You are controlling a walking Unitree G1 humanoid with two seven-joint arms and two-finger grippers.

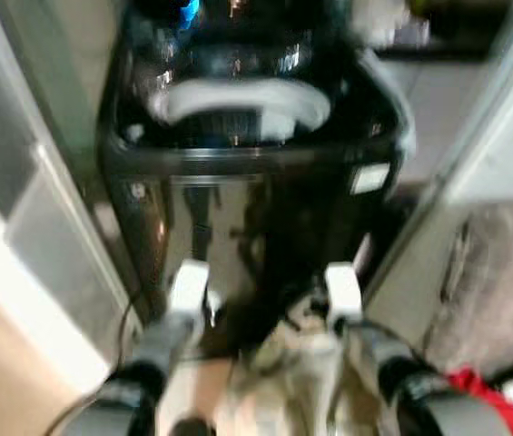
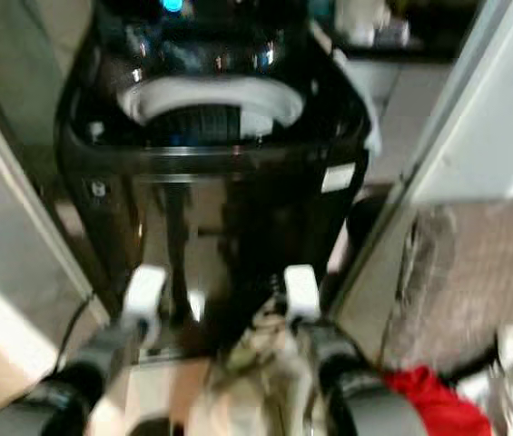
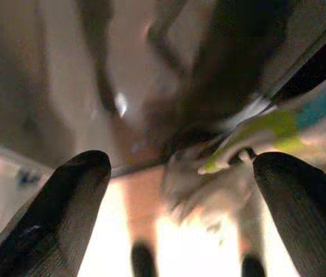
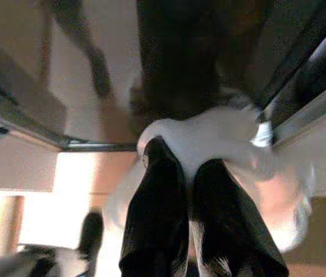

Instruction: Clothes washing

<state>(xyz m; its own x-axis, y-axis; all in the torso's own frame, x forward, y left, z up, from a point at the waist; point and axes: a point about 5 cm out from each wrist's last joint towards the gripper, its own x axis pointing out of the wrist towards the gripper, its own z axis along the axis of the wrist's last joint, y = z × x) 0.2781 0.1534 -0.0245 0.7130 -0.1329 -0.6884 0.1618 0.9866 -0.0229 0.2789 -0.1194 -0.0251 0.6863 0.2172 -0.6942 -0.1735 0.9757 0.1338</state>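
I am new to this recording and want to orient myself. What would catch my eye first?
The black top-loading washing machine straight ahead, its lid open over a white drum rim. Low in front of it, the right hand is shut on a pale garment, and the left hand is open beside it.

A glossy black top-loading washer [image 1: 247,209] stands lid open, its white-rimmed drum [image 1: 238,104] exposed; pale garment [image 4: 209,138] hangs bunched.

you're looking at two silver-grey forearms, each with a black ring band near the bottom of the head views and a white block at the wrist. the left gripper [image 3: 180,190] has two long, rounded, matte black fingers [image 3: 64,213]. the right gripper [image 4: 188,190] has the same black fingers [image 4: 154,219], with pale patterned marks near their base.
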